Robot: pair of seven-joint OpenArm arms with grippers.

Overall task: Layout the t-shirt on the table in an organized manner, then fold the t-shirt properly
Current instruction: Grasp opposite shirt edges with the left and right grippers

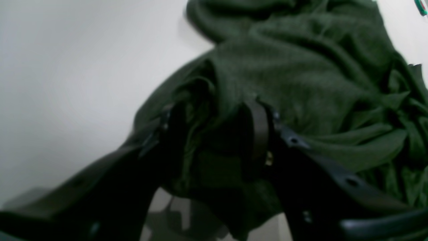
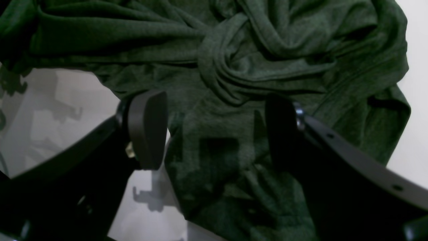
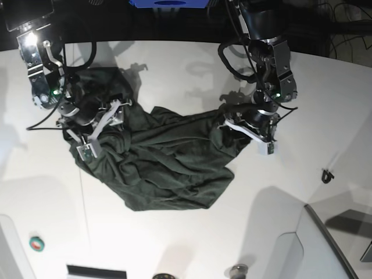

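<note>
Base view: a fixed camera set high above the table [image 3: 174,244], looking steeply down so that both arms and the whole t-shirt [image 3: 157,163] fall within one frame, from well back. Left wrist view: a camera mounted behind the left gripper [image 1: 217,134], looking forward along its fingers, very near the cloth, with white tabletop to one side. Right wrist view: the matching camera behind the right gripper [image 2: 217,130], equally close, facing crumpled fabric that fills most of the frame. Shared content: each wrist view covers one end of the garment that the base view shows complete, on opposite sides.
</note>
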